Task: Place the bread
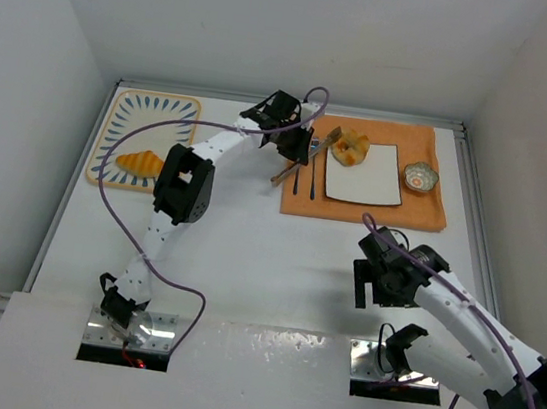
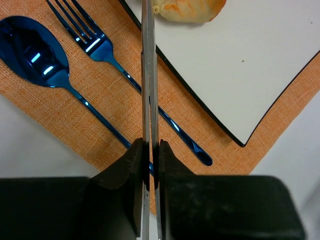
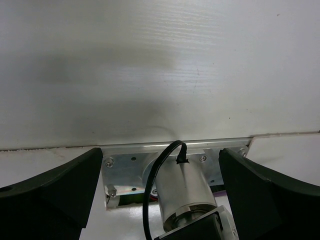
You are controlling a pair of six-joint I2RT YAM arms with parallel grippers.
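bun (image 1: 350, 146) on plate (image 1: 362, 181), croissant (image 1: 140, 162) on tray (image 1: 155, 106) | left gripper (image 2: 150, 150) clamped on tongs (image 2: 149, 75), tips by bun | right gripper (image 1: 375, 291) spread, empty | bread likely light, soft, crushable: pinch gently across middle

The spoon (image 2: 35, 52) and fork (image 2: 92, 42) are gleaming as glossy blue metal on the placemat (image 2: 100, 115), which is showing coarse orange woven cloth. The plate (image 2: 240, 65) is looking smooth, matt white. The bun (image 2: 190, 9) is showing a dry, matt crust, and the tongs (image 2: 148, 75) are showing shiny edges.
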